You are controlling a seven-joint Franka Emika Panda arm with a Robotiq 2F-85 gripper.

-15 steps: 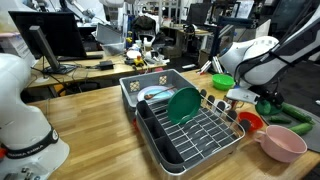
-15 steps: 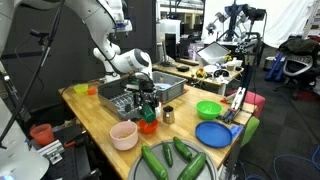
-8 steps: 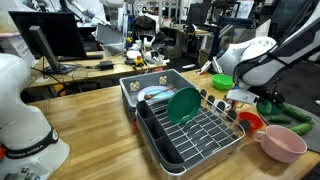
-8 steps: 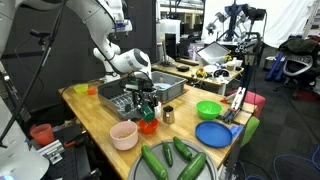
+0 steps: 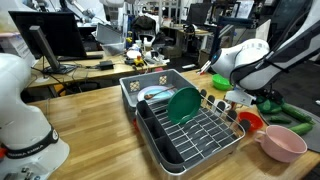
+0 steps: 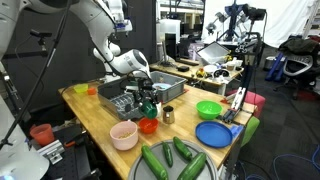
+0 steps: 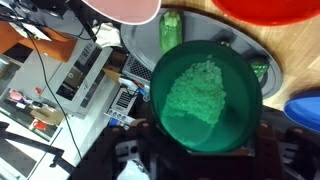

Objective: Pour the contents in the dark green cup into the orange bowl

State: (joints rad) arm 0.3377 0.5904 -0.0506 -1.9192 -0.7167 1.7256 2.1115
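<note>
Your gripper is closed snugly on the dark green cup, held tilted with its pale green contents still inside. In the wrist view, the orange bowl lies at 1 o'clock from the cup, probably your pouring direction.

Shallow orange-red plastic bowl: running off the wrist view's top at one o'clock.
Pale pink round bowl: being cropped at eleven o'clock.
Gripper: blurring dark at six o'clock, under the round dark green plastic cup.
</note>
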